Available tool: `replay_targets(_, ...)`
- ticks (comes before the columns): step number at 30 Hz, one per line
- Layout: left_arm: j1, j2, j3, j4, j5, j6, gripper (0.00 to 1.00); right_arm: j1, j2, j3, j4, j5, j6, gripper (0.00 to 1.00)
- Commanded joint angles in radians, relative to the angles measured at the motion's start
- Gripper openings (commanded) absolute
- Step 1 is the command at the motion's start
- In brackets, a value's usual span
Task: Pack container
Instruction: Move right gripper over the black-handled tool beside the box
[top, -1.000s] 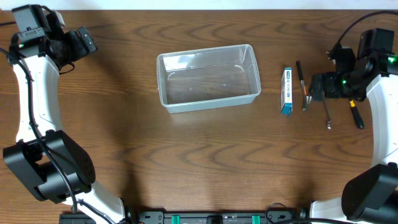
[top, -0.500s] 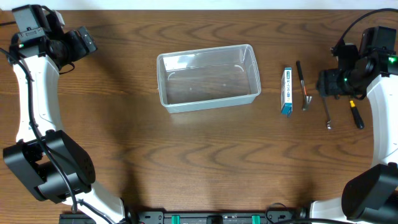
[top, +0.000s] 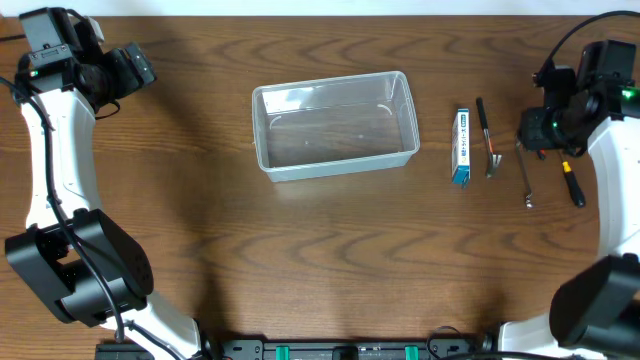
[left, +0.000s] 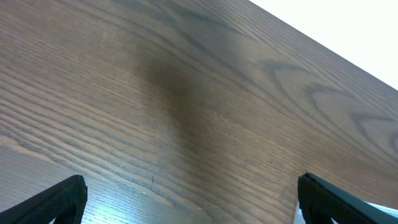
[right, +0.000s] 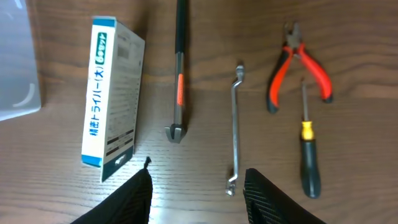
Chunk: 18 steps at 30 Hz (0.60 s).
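The clear plastic container (top: 335, 125) stands empty in the middle of the table; one corner of it (right: 15, 68) shows in the right wrist view. To its right lie a blue-and-white box (right: 112, 96), a black tool with an orange band (right: 179, 68), a thin metal wrench (right: 235, 127), red-handled pliers (right: 298, 62) and a yellow-and-black screwdriver (right: 308, 155). My right gripper (right: 198, 199) hovers above the wrench's near end, jaws partly apart with nothing between them. My left gripper (left: 193, 205) is wide open over bare wood at the far left corner (top: 138, 66).
The box (top: 461, 147), the black tool (top: 486, 135), the wrench (top: 524, 175) and the screwdriver (top: 571, 183) sit in a row right of the container. The right arm (top: 560, 115) hides the pliers from overhead. The table's far edge runs just beyond both arms.
My right gripper has drawn back to the right and slightly away from the tools, and its jaws have narrowed. The left arm and all objects have stayed put.
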<state>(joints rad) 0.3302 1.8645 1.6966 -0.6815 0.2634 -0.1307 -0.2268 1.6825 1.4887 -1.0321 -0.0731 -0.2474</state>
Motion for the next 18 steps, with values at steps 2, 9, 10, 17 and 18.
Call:
replay_targets(2, 0.001, -0.016, 0.016, -0.003, 0.009, -0.005, 0.98, 0.005, 0.081, 0.0, -0.004, -0.013, 0.002, 0.5)
replay_targets(9, 0.001, -0.016, 0.016, -0.003, 0.009, -0.005, 0.98, 0.026, 0.164, 0.0, -0.003, -0.013, 0.06, 0.5)
replay_targets(10, 0.001, -0.016, 0.016, -0.003, 0.009, -0.005, 0.98, 0.027, 0.171, 0.0, -0.003, -0.013, 0.06, 0.5)
replay_targets(17, 0.0, -0.016, 0.016, -0.003, 0.009, -0.005, 0.98, 0.051, 0.193, 0.0, 0.015, 0.026, 0.06, 0.5)
replay_targets(18, 0.0, -0.016, 0.016, -0.003, 0.009, -0.005, 0.98, 0.053, 0.194, 0.0, 0.015, 0.024, 0.06, 0.5)
